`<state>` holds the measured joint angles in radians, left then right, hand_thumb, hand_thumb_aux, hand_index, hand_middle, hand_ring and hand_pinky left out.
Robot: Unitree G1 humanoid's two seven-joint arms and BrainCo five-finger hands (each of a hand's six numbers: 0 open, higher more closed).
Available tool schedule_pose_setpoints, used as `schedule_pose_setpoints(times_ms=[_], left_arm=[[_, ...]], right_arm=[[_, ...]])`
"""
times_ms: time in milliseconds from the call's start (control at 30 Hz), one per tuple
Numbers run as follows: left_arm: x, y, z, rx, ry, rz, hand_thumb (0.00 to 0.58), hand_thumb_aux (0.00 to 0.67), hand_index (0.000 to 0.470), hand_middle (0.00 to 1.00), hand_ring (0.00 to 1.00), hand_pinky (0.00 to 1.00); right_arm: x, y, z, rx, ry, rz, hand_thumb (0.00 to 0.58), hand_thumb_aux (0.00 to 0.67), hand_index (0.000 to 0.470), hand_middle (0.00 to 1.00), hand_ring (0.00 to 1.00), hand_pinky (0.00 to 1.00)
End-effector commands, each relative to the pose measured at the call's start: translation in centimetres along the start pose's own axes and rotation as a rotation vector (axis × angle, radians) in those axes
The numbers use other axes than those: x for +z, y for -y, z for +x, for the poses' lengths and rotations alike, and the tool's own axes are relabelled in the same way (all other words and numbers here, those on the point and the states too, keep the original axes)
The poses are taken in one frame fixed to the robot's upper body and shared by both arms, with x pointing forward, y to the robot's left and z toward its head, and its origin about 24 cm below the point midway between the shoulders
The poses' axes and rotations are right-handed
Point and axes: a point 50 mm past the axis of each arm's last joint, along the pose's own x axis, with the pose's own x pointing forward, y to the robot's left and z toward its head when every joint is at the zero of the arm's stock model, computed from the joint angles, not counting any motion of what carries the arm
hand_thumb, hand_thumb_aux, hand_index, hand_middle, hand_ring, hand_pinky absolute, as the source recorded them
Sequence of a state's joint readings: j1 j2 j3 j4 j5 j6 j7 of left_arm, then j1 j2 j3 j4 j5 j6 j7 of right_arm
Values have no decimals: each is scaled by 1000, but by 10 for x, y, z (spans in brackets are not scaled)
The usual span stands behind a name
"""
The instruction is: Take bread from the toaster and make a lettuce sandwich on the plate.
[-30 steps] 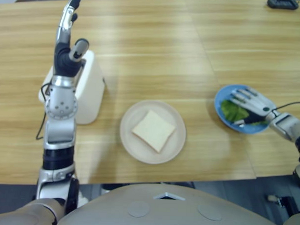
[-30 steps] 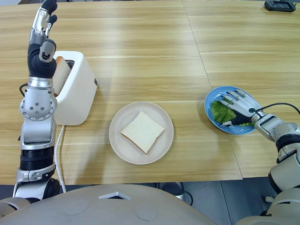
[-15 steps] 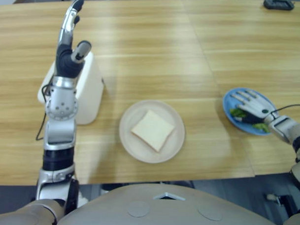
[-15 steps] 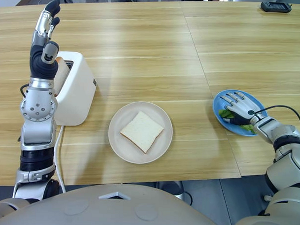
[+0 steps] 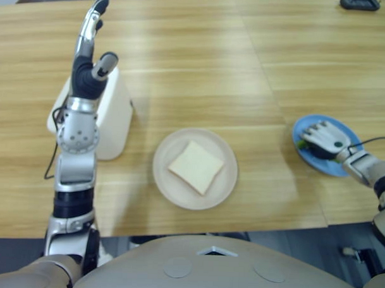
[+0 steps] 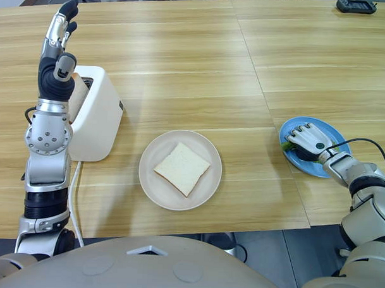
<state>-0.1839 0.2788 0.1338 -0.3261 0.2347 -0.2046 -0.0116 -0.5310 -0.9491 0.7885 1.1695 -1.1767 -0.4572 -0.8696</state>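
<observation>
The right hand (image 6: 306,138) rests on a small blue plate (image 6: 327,124) at the right edge of the scene. Its fingers curl down and close over the lettuce (image 6: 285,146), of which a green scrap shows at the hand's left side. The left hand (image 6: 56,66) stands upright at the far left with its fingers stretched straight up and holding nothing. It is directly in front of a white toaster (image 6: 98,115).

Everything sits on a pale wooden surface (image 6: 182,68) made of joined panels. A small dark object (image 6: 355,5) lies at its far right corner.

Near the middle, between the toaster and the blue plate, is a round beige plate (image 6: 153,193). It holds one slice of bread (image 6: 182,169), lying flat and turned cornerwise.
</observation>
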Motion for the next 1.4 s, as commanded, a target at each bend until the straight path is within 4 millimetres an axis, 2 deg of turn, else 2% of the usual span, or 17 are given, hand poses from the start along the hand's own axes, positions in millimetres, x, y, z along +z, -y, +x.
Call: schedule_pose_setpoints(times_ms=[33,400,533,600,700,833,967,1167,1400], left_arm=[[-1,2,1,-22,-6,17,0,0,0,0,0,0],[-1,6,5,-30,5,24,0,0,0,0,0,0],[-2,8,6,-34,6,24,0,0,0,0,0,0],[-3,8,7,-34,4,24,0,0,0,0,0,0],[-4,10,10,-36,3,21,0,0,0,0,0,0],[-5,13,14,-44,8,18,0,0,0,0,0,0],[-6,16,18,-54,13,14,0,0,0,0,0,0],[-6,22,20,-67,19,9,0,0,0,0,0,0],[-5,27,23,-83,25,3,0,0,0,0,0,0]], right_arm=[[1,1,0,-21,0,-9,580,670,460,1000,1000,1000],[-9,19,7,-170,-42,-29,580,670,460,1000,1000,1000],[-11,43,17,-308,-17,-4,580,670,460,1000,1000,1000],[-5,61,24,-398,19,29,580,670,460,1000,1000,1000],[18,95,38,-528,119,112,580,670,460,1000,1000,1000],[63,134,52,-628,287,206,580,670,460,1000,1000,1000],[106,163,61,-667,438,306,580,670,460,1000,1000,1000],[158,175,72,-618,626,426,580,670,460,1000,1000,1000],[188,176,77,-565,735,514,580,670,460,1000,1000,1000]])
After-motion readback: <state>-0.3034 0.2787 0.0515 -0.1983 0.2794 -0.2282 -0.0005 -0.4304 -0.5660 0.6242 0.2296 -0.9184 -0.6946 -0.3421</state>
